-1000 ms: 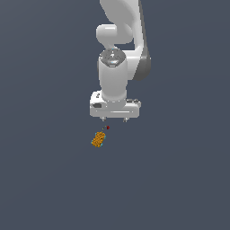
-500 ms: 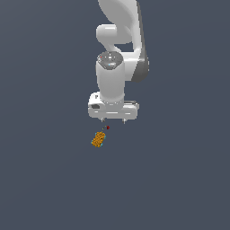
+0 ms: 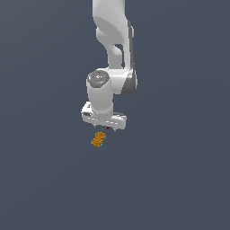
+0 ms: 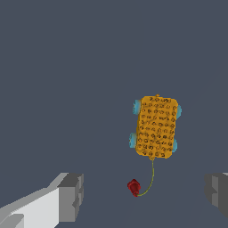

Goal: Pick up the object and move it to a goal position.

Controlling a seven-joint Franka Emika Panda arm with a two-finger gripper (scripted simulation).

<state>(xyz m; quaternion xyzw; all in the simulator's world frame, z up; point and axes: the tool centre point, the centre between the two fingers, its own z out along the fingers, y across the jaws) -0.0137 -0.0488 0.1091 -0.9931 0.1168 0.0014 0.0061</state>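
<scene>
The object (image 3: pixel 98 139) is a small oblong orange block with a speckled grid texture and teal bits at its edges. It lies on the dark grey floor just below and a little to the exterior view's left of my white gripper (image 3: pixel 108 128). In the wrist view the object (image 4: pixel 156 127) lies flat, with a thin cord running to a small red knob (image 4: pixel 133 187). My gripper (image 4: pixel 144 198) is open and empty above the floor. Its grey fingertips (image 4: pixel 71 196) stand wide apart, and the object lies beyond them, not between them.
A plain dark grey floor (image 3: pixel 179 179) fills both views. The white arm (image 3: pixel 114 45) rises from the gripper to the top of the exterior view.
The gripper has moved down and toward the exterior view's left, closer to the object. The object has not moved.
</scene>
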